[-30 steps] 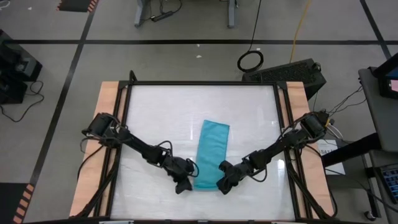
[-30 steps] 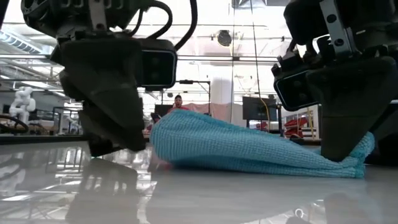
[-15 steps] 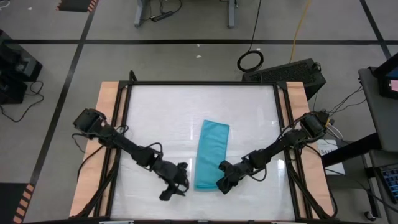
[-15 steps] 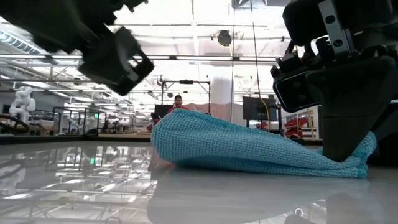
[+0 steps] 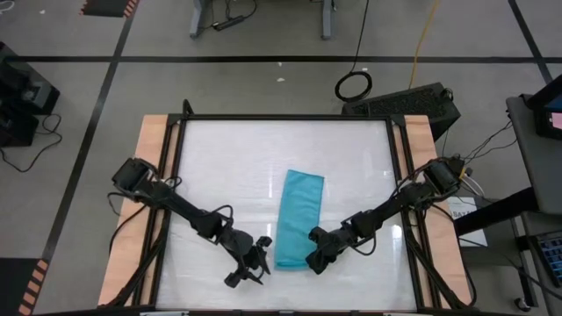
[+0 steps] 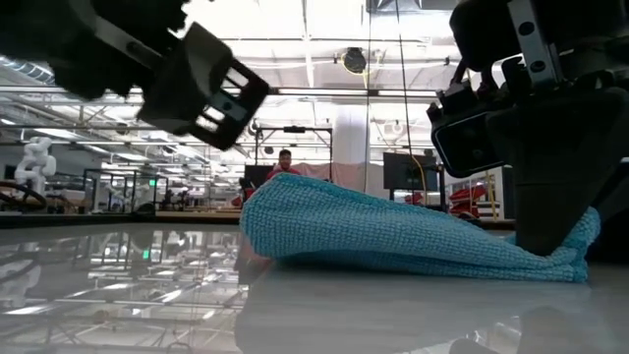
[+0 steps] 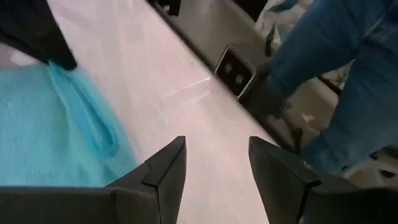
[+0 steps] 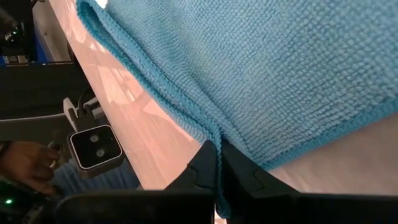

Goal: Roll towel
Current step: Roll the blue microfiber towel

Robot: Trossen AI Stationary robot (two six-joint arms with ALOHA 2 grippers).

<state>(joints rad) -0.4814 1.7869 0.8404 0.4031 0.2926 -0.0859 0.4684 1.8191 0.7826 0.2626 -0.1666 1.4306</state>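
Towel (image 5: 297, 219) corner pinned for rolling.
Your right gripper (image 5: 313, 261) pinches its near corner; left gripper (image 5: 253, 268) hangs beside it, jaws wide, empty.

The towel (image 6: 393, 234) lies folded on the glossy table (image 6: 197, 305), right gripper (image 6: 555, 221) pinching its end.

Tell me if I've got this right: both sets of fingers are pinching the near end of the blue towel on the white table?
Not quite. Only the right gripper has its fingers shut on the towel. The left gripper is off to the side, fingers open with nothing between them, as the left wrist view shows. The rest holds: the towel lies on the white table.
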